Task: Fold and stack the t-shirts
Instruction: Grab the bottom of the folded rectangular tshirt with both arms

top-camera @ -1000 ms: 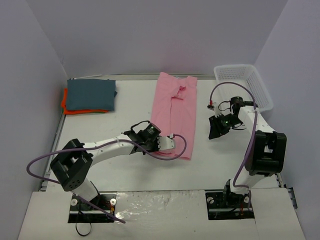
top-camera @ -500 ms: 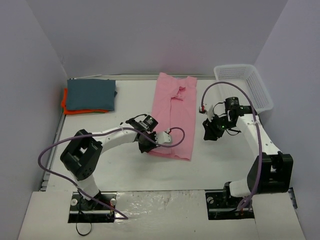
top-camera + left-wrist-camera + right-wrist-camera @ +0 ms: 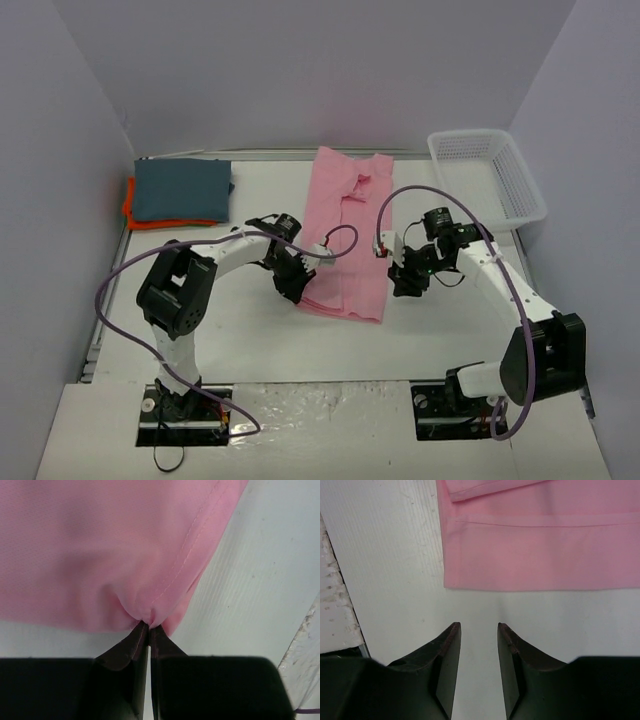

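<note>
Pink t-shirt (image 3: 348, 225): folded to a long strip, flat at mid-table, long axis 12 to 6 o'clock, hem at the 6 o'clock end.
Left gripper (image 3: 149, 626): closed tight on the pink t-shirt's hem corner at 7 o'clock; cloth puckered into a small peak at the fingertips.
Right gripper (image 3: 479, 626): jaws partly apart, empty; low over the bare table (image 3: 250, 330) at 5 o'clock of the strip, hem corner just ahead of the fingertips, not touching.
Blue-grey t-shirt (image 3: 182, 187): folded, at 10 o'clock of the table, well apart from the pink one.
Orange t-shirt (image 3: 130, 208): under the blue-grey one, only its edges showing.
White mesh basket (image 3: 520, 190): at 2 o'clock, against the right wall.
Purple cables (image 3: 432, 189): one loop per arm; left arm's loop arches over the strip's near half.
</note>
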Robot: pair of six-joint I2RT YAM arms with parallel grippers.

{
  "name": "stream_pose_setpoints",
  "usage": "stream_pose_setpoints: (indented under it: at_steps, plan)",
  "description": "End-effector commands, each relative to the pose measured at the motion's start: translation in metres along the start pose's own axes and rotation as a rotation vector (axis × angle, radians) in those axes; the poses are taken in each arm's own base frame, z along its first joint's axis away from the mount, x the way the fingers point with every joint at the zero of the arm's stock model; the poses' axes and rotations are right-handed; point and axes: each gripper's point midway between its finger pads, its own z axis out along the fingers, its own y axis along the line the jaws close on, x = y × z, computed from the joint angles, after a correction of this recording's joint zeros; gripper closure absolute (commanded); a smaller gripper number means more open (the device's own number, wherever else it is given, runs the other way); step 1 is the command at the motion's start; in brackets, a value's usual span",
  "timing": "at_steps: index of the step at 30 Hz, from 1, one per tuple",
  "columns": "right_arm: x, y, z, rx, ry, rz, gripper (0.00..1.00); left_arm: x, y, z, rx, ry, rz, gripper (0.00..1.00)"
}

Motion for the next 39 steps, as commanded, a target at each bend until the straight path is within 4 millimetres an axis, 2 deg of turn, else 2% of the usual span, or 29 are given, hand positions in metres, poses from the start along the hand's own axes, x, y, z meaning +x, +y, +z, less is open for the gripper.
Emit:
stream_pose_setpoints:
  at_steps: [1,9,15,39]
  plan:
    - [0.007,0.011,0.019,-0.066,0.05,-0.056,0.68,-0.015,-0.013,-0.006,0.099,-0.047,-0.035,0.98]
    - [0.012,0.03,0.055,-0.106,0.149,-0.12,0.68,-0.008,-0.004,-0.001,0.108,-0.041,-0.069,0.98]
    - [0.016,0.039,0.072,-0.125,0.22,-0.155,0.69,-0.003,-0.001,0.001,0.114,-0.041,-0.093,0.98]
    - [0.044,0.038,0.102,-0.15,0.401,-0.138,0.66,0.004,0.005,-0.002,0.128,-0.07,-0.149,0.98]
